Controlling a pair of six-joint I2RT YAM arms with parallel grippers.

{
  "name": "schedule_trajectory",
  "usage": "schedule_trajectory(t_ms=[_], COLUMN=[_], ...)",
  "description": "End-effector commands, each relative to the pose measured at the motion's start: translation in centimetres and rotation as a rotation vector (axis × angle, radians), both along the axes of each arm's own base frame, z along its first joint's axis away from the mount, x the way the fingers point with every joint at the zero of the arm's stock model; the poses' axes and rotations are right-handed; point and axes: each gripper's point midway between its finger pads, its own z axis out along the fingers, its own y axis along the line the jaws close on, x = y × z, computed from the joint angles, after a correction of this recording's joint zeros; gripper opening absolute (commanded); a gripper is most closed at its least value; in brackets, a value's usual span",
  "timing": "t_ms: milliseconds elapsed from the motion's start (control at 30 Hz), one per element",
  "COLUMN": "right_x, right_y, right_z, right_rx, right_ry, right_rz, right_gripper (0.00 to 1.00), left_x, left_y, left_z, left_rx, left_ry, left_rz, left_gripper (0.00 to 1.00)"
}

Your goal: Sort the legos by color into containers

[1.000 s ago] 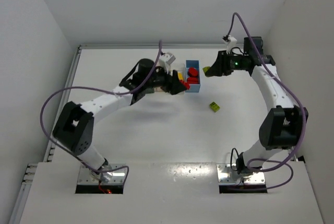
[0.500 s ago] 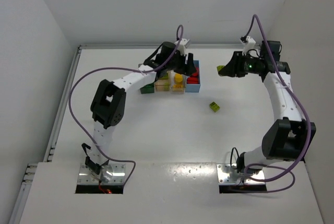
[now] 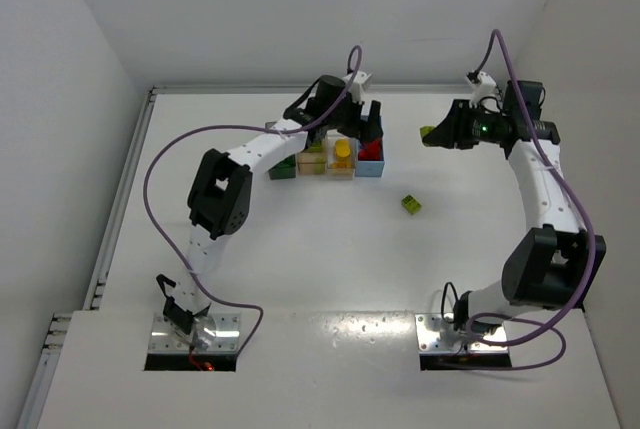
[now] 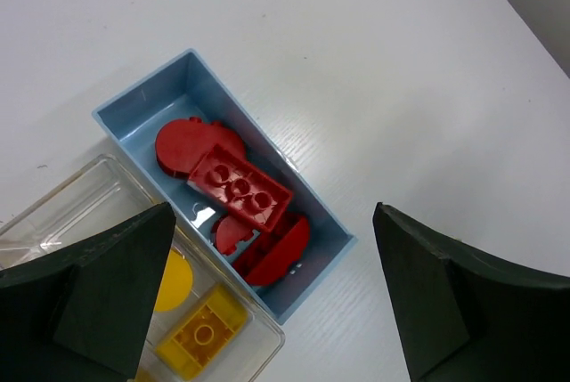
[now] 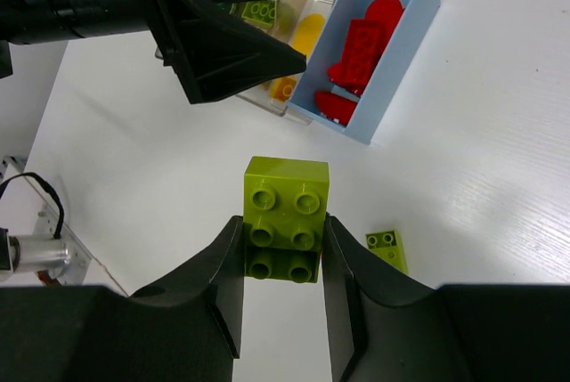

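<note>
**Lime brick held beside the blue bin, its own bin two places on**

The right gripper (image 5: 283,232) pinches a lime green studded plastic brick (image 5: 286,197) by two opposite sides, studs towards the wrist camera, in the air just to the right of the blue rectangular plastic bin (image 4: 267,150). That bin is the right-hand end of a row of four.

- **Blue bin:** red studded bricks (image 4: 240,191) only.
- **Clear plastic bin (image 4: 89,173):** touching the blue bin's left side, holding yellow bricks (image 4: 203,336).
- **Tan plastic bin (image 3: 312,167):** next along, showing lime green inside, so probably the target.
- **Green-looking bin (image 3: 282,171):** furthest from the blue bin, holding dark green bricks.

The left gripper (image 3: 365,121) hangs over the blue bin with its fingers spread wide and nothing between them. It sits across the right arm's path. A second small lime green brick (image 3: 411,204) lies on the white table (image 3: 300,269), nearer the arm bases than the blue bin.
</note>
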Motion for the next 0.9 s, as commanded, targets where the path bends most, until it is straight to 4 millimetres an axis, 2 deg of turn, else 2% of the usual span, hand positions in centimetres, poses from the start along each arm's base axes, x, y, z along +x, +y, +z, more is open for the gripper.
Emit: schedule_trajectory(t_ms=[0, 33, 67, 100, 133, 200, 233, 267, 300, 333, 367, 467, 500, 533, 633, 700, 733, 767, 833, 867], right_x=[0.3, 0.3, 0.1, 0.2, 0.1, 0.2, 0.4, 0.3, 0.3, 0.4, 0.3, 0.2, 0.0, 0.0, -0.4, -0.6, -0.7, -0.9, -1.2, -1.3], right_y=[0.2, 0.2, 0.2, -0.3, -0.3, -1.8, -2.5, -3.0, -3.6, -5.1, -5.7, -7.7, -8.0, -8.6, -8.6, -9.1, -9.3, -9.7, -10.0, -10.2], right_z=[0.9, 0.9, 0.5, 0.4, 0.0, -0.1, -0.4, -0.9, -1.1, -1.5, -1.7, -2.2, -2.5, -2.1, -2.3, -1.9, -1.6, -1.9, -1.6, -1.6], right_rx=[0.018, 0.018, 0.021, 0.014, 0.016, 0.019, 0.022, 0.055, 0.071, 0.088, 0.121, 0.173, 0.182, 0.179, 0.193, 0.191, 0.189, 0.199, 0.197, 0.202], right_ry=[-0.038, -0.038, -0.026, -0.025, -0.015, -0.008, -0.005, 0.03, 0.045, 0.057, 0.083, 0.113, 0.126, 0.107, 0.116, 0.105, 0.094, 0.108, 0.096, 0.094], right_rz=[0.013, 0.013, 0.013, -0.004, -0.004, -0.06, -0.091, -0.131, -0.161, -0.211, -0.253, -0.338, -0.353, -0.368, -0.374, -0.386, -0.394, -0.411, -0.422, -0.426], right_gripper=[0.0, 0.0, 0.0, 0.0, 0.0, 0.0, 0.0, 0.0, 0.0, 0.0, 0.0, 0.0, 0.0, 0.0, 0.0, 0.0, 0.0, 0.0, 0.0, 0.0], left_x=[-0.6, -1.5, -3.4, -5.5, -8.6, -12.5, -14.1, -16.0, -18.1, -19.0, -20.7, -21.6, -22.2, -22.2, -22.5, -21.4, -20.9, -20.2, -18.8, -18.6], left_y=[-0.5, -0.8, -1.3, -1.7, -2.2, -2.6, -2.5, -1.8, -2.2, -2.2, -2.3, -3.1, -3.8, -4.2, -5.9, -7.3, -7.8, -8.3, -9.5, -9.8], left_z=[5.3, 6.2, 5.3, 5.6, 5.3, 4.4, 3.8, 1.9, 1.3, 0.8, -0.4, -1.6, -3.0, -3.3, -4.5, -5.2, -4.7, -5.7, -5.7, -7.1], left_rx=[-0.043, -0.057, -0.029, -0.047, -0.002, 0.036, 0.066, 0.141, 0.15, 0.175, 0.209, 0.28, 0.314, 0.326, 0.341, 0.32, 0.308, 0.318, 0.31, 0.316], left_ry=[-0.108, -0.127, -0.139, -0.147, -0.192, -0.212, -0.219, -0.225, -0.23, -0.24, -0.253, -0.306, -0.325, -0.344, -0.402, -0.455, -0.494, -0.504, -0.555, -0.536], left_rz=[-0.073, -0.128, -0.214, -0.331, -0.45, -0.617, -0.688, -0.799, -0.886, -0.931, -1.005, -1.053, -1.089, -1.104, -1.15, -1.127, -1.116, -1.104, -1.067, -1.073], left_gripper=[1.0, 1.0, 1.0, 1.0, 1.0, 0.99, 0.99, 0.99, 0.99, 0.99, 0.99, 0.99, 0.99, 0.99, 0.95, 0.93, 0.92, 0.92, 0.9, 0.89])
